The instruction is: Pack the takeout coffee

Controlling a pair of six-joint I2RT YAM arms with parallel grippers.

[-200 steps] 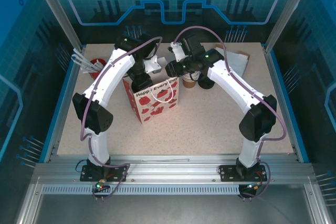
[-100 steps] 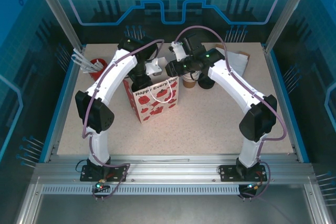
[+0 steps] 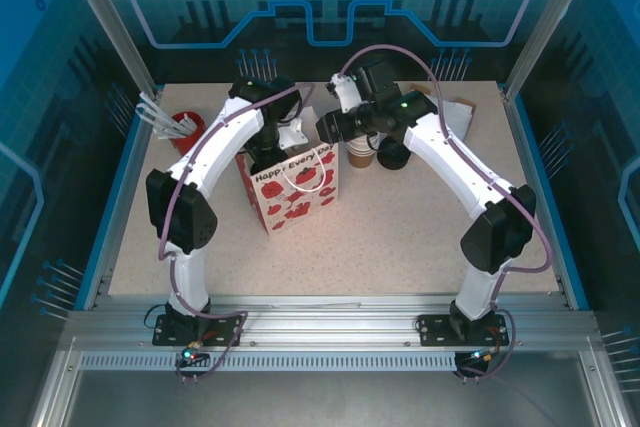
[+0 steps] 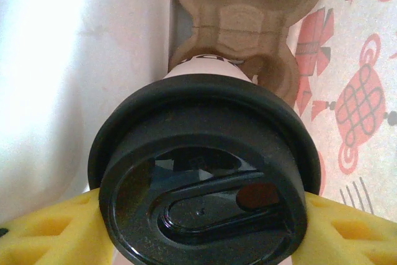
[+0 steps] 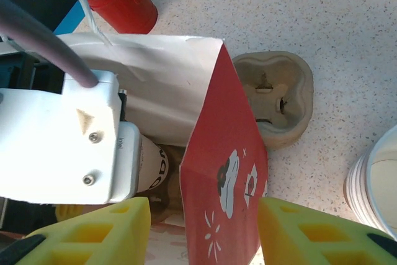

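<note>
The takeout coffee [image 4: 205, 172], a pale cup under a black lid, hangs inside the red-and-white gift bag [image 3: 295, 187]. My left gripper [image 4: 205, 221] is shut on it, a yellow finger [image 4: 43, 228] pressed against each side just under the lid. Below the cup, a brown cardboard carrier [image 4: 248, 17] lies in the bag. The right wrist view shows the cup's pale side [image 5: 149, 162] under the left wrist's white housing [image 5: 62, 141]. My right gripper [image 5: 203, 228] is open astride the bag's red side wall [image 5: 226, 172], its fingers apart from the paper.
A second cardboard carrier [image 5: 276, 94] sits on the table just beyond the bag. A red cup of straws [image 3: 185, 127] stands at the back left. A stack of white cups [image 3: 360, 154] and a loose black lid [image 3: 392, 157] stand right of the bag.
My right gripper's fingers have spread apart at the bag's edge and that arm has drawn back slightly. The left arm has shifted a little deeper over the bag with the cup.
</note>
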